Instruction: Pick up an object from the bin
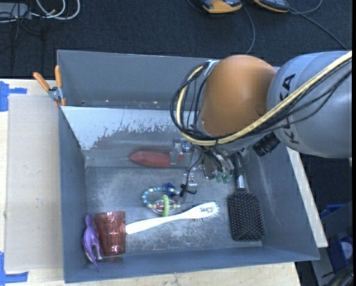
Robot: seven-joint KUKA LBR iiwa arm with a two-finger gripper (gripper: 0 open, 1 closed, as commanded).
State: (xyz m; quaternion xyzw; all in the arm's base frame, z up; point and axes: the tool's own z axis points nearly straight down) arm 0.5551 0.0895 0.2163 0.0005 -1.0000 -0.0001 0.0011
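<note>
Camera view: the arm's hand [190,183] hangs low in the grey bin [73,177], just by a black hairbrush's handle, near a white toothbrush and a multicoloured ring toy [160,200] at mid-floor; whether it is wide or narrow cannot be told.

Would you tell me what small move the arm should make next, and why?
Probably ease down toward the black hairbrush: the gripper hangs just by its handle, nearer to it than to the colourful ring toy.
</note>
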